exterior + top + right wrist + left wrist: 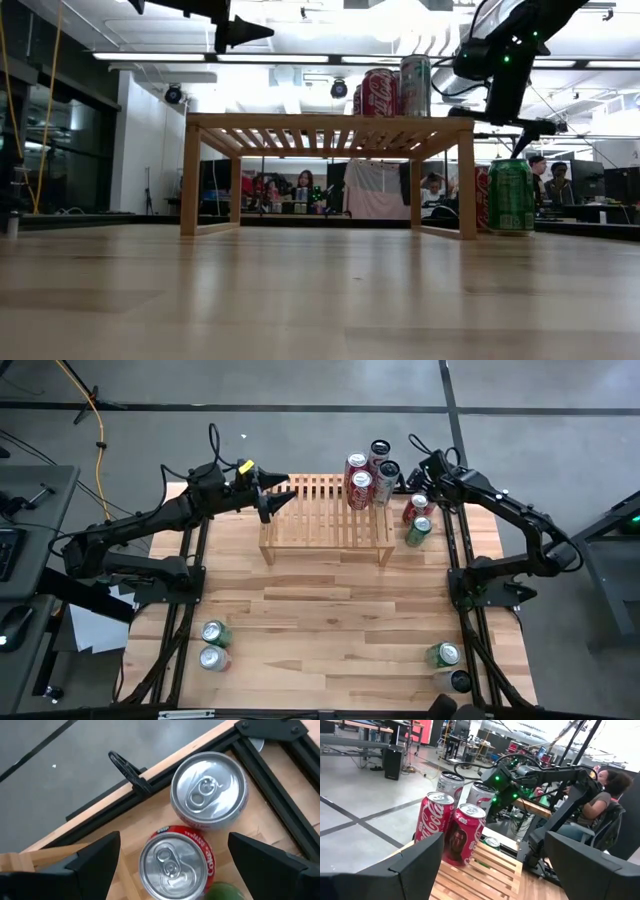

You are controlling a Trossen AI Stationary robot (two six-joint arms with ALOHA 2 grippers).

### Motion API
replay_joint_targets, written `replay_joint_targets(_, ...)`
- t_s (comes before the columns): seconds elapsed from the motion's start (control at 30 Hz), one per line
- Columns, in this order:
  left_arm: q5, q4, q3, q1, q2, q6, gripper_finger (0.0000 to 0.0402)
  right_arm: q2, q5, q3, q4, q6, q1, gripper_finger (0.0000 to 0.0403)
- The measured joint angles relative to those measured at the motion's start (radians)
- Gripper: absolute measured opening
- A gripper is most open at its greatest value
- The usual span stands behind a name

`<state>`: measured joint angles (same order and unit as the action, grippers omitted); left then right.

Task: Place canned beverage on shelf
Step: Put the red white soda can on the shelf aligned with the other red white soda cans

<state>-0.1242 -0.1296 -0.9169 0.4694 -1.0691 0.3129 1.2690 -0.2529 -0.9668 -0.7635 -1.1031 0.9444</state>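
Four cans are seen standing upright in a cluster at the right end of the shelf (325,512), which is set near the table's (330,620) far edge: two red cans (358,482) on the left and two silver cans (383,462) to their right. Just off the shelf's right end, on the table near its far right corner, a red can (417,508) and a green can (419,530) are found close together, not yet shelved. More cans are left at the near edge: two by the near left corner (213,645) and a green can (443,654) by the near right corner. The right gripper (425,468) is held above the far right corner with its jaws spread wide and nothing between them; in the right wrist view a silver can top (209,790) and a red can top (174,862) are looked down on. The left gripper (272,498) is held over the shelf's left end, likewise spread wide and empty. The step in hand is judged to be an approach to the next can beside the shelf. For the next move, the right gripper would need to be lowered around one can only, its neighbour being cleared, before the jaws are closed and the can is lifted to a free stretch of slats.
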Motion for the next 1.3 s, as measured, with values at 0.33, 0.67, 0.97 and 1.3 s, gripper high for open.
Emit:
replay_joint_targets(0.33, -0.002, 0.001, 0.0, 0.009, 0.0, 0.0, 0.0337, 0.026, 0.058, 0.0, -0.021, -0.02, -0.002, 0.0355)
replay_joint_targets(0.67, -0.005, 0.001, 0.0, 0.008, 0.0, 0.008, 0.0337, 0.081, 0.067, 0.0, -0.022, -0.017, -0.002, 0.0355)
replay_joint_targets(0.97, -0.004, 0.001, 0.0, 0.008, 0.0, 0.0, 0.0337, 0.082, 0.062, 0.0, -0.041, 0.004, -0.002, 0.0354)
replay_joint_targets(1.3, -0.004, 0.001, 0.0, 0.008, 0.0, 0.001, 0.0337, 0.147, 0.079, -0.001, -0.043, 0.004, -0.002, 0.0337)
